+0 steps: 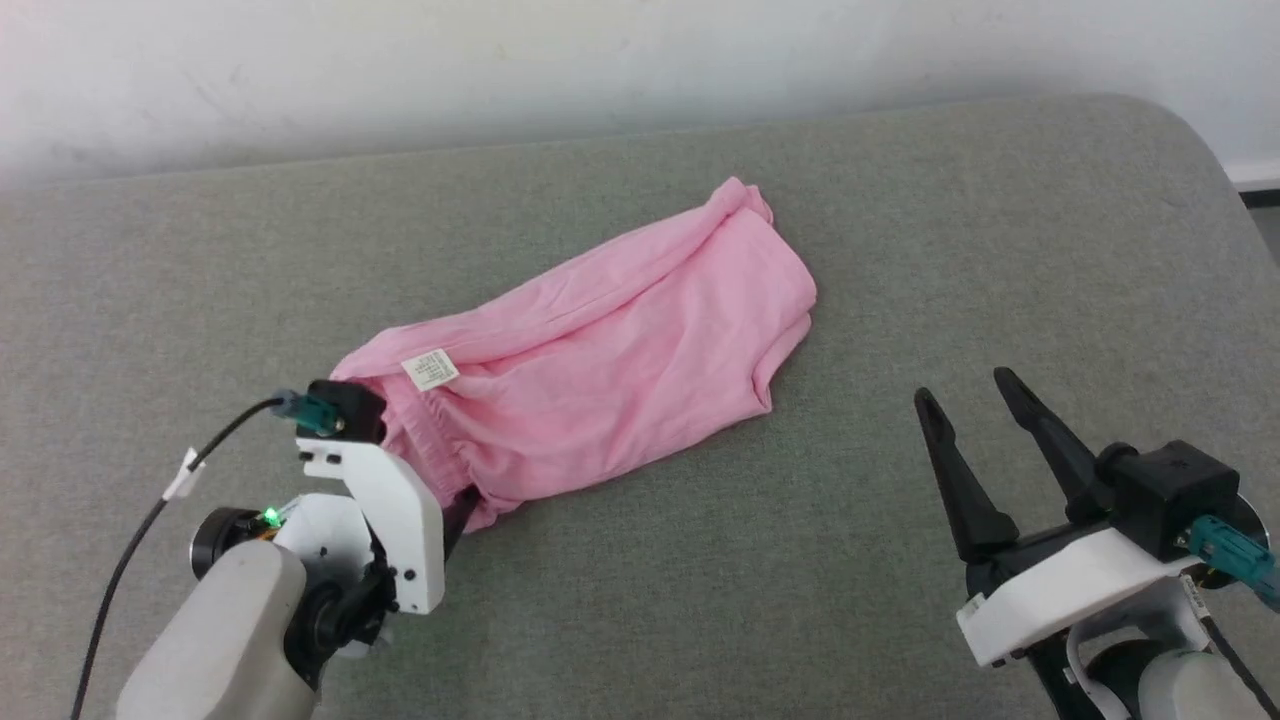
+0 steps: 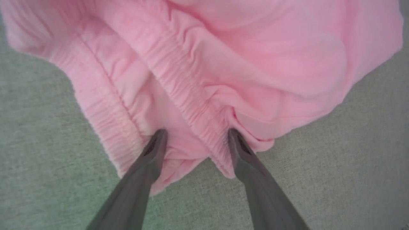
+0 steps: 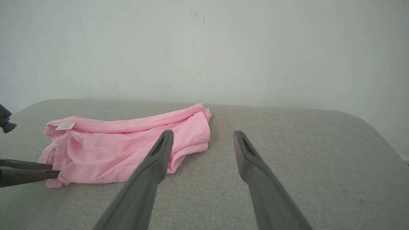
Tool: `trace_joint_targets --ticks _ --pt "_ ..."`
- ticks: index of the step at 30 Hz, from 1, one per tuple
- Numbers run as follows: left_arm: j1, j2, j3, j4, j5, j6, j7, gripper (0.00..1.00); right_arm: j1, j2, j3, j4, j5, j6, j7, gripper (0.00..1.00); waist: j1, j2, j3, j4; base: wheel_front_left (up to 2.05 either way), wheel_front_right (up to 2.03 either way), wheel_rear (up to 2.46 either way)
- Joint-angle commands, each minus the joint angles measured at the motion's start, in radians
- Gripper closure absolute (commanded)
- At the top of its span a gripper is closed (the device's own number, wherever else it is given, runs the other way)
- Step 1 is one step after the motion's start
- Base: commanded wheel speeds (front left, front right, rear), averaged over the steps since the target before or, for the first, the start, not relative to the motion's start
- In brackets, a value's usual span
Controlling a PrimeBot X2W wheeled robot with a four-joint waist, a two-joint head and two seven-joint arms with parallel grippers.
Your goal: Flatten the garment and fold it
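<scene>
Two long dark-fingered grippers work over a grey-green, woven-fabric padded surface (image 1: 900, 250) with a rounded far right corner; a plain white wall (image 1: 500, 60), faintly scuffed, rises directly behind its far edge. One light pink, thin, soft fabric garment (image 1: 600, 370) lies on the middle of the surface, bunched and creased, running on a slant from near left to far right; its gathered elastic waistband (image 2: 179, 86) forms the near left end, and its hemmed end points toward the wall. A small white sewn-in label (image 1: 430, 370) sits face up just inside the waistband.

The left gripper (image 2: 196, 134) is at the waistband end, low on the surface; its fingers are spread wide, both tips touching the pink fabric, with a ridge of the waistband lying between them; the fabric is not pinched, so nothing is gripped. A thin black cable (image 1: 150, 510) trails from its wrist toward the near left, and a small green light (image 1: 268, 517) glows on the white housing.

The right gripper (image 1: 962, 385) is at the near right, well apart from the garment; its fingers are spread wide with nothing between them, pointing toward the far edge and the wall.
</scene>
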Motion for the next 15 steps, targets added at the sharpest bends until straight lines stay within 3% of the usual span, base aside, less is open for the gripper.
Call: trace_joint_targets --ticks 1,7,8,9,15 --pt "-0.014 0.006 -0.017 0.039 0.014 -0.006 0.017 0.00 0.011 0.006 0.002 -0.010 0.001 -0.001 0.001 0.00 -0.0001 0.0000 0.019 -0.018 0.00 0.00 0.00" --pt "-0.017 0.020 -0.087 0.140 0.048 -0.016 0.108 0.00 0.009 0.008 0.000 -0.007 0.023 -0.001 0.010 0.00 -0.0001 0.0000 0.036 -0.028 0.00 0.00 0.00" --pt "-0.013 0.017 -0.093 0.147 0.042 -0.023 0.120 0.55 0.005 0.004 0.000 -0.002 0.028 -0.001 0.014 0.00 -0.0001 0.0000 0.038 -0.028 0.00 0.00 0.00" --pt "-0.006 0.008 -0.091 0.154 0.023 -0.028 0.131 1.00 -0.001 0.002 0.002 0.007 0.041 -0.001 0.019 0.00 -0.0001 0.0000 0.039 -0.029 0.00 0.00 0.00" --pt "0.012 -0.003 -0.077 0.143 -0.023 -0.037 0.143 1.00 -0.096 -0.046 0.017 0.146 0.152 -0.001 0.093 0.00 -0.0001 0.0000 0.043 -0.010 0.00 0.00 0.00"
